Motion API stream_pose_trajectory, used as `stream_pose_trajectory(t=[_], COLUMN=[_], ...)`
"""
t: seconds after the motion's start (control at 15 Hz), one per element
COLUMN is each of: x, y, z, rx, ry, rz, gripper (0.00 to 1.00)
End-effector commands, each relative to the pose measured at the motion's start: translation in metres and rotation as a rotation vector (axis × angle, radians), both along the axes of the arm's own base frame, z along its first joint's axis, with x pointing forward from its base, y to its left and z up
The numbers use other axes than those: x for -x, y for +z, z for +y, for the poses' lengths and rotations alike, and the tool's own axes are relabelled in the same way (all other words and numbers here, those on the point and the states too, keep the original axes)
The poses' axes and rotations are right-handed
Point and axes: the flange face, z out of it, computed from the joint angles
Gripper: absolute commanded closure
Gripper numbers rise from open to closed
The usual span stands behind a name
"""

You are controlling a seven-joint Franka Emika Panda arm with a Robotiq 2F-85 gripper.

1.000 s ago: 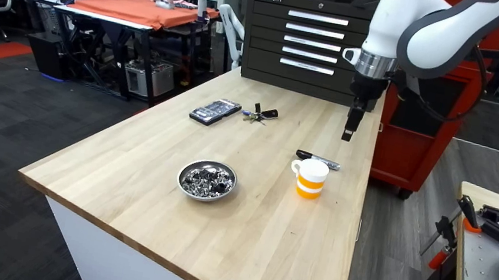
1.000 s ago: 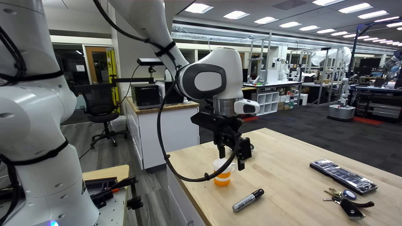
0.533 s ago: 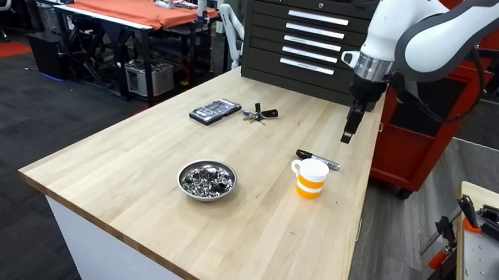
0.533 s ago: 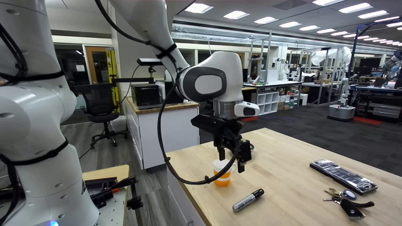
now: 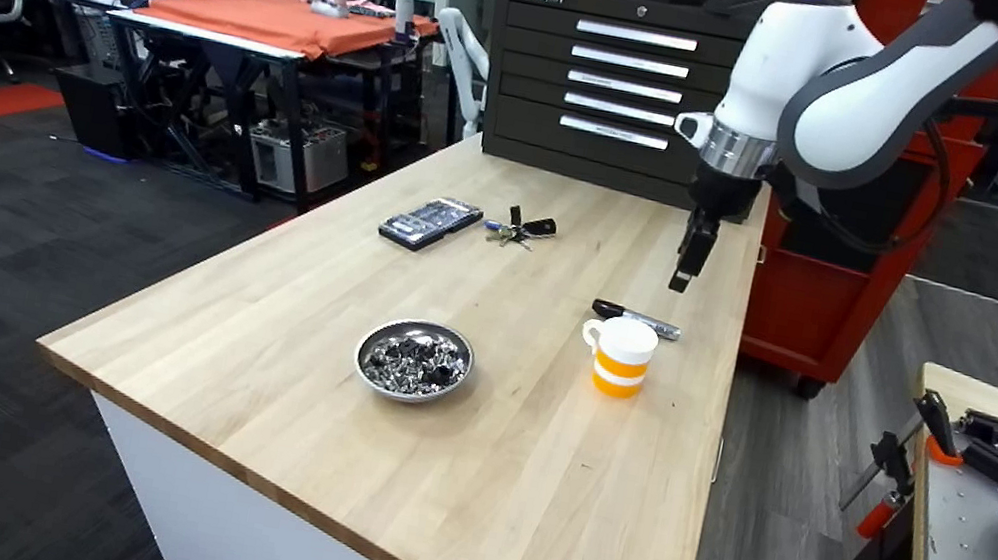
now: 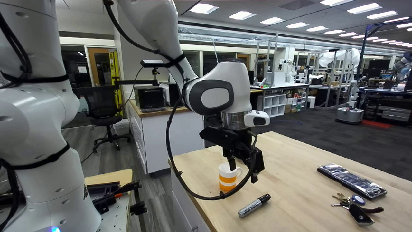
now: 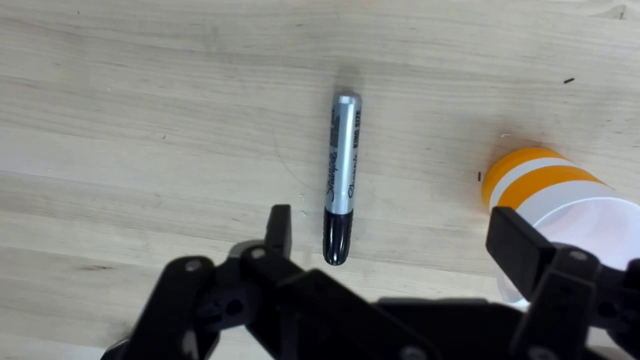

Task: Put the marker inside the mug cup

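The marker [image 5: 639,321] lies flat on the table, silver-grey with a black cap; it also shows in an exterior view [image 6: 254,205]. In the wrist view the marker [image 7: 344,165] lies with its cap towards the jaws. The mug cup [image 5: 622,356], orange and white, stands upright beside it, also in an exterior view [image 6: 227,178]. In the wrist view the mug cup [image 7: 540,182] is partly hidden by the right finger. My gripper [image 7: 397,237] is open and empty above the table, the cap nearer the left finger. The gripper shows in both exterior views [image 5: 682,278] [image 6: 243,172].
A metal bowl [image 5: 408,397] with shiny bits stands on the table [image 5: 464,487]. A flat dark case [image 5: 430,224] and a bunch of keys [image 5: 523,228] lie farther off. A dark drawer chest [image 5: 611,157] stands at the table's end.
My gripper has moved lower and a little sideways, away from the robot's base, and has tilted slightly. The marker and the mug cup have not moved.
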Motion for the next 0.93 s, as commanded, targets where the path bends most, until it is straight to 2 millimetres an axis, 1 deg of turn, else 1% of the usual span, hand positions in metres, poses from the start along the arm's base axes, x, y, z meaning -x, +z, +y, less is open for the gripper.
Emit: stream_pose_trajectory(t=[0.0,0.47,0.67,0.87], x=[-0.005,-0.011,-0.019,-0.028], y=[-0.013,-0.040,-0.049,-0.058], z=[-0.014,-0.034,-0.040,-0.043], rx=[0.002,-0.024,-0.046,-0.063], ry=[0.024,0.025,0.011,0.008], rz=[-0.019,-0.011,0.010,0.018], gripper=[0.00,0.00,0.00,0.00])
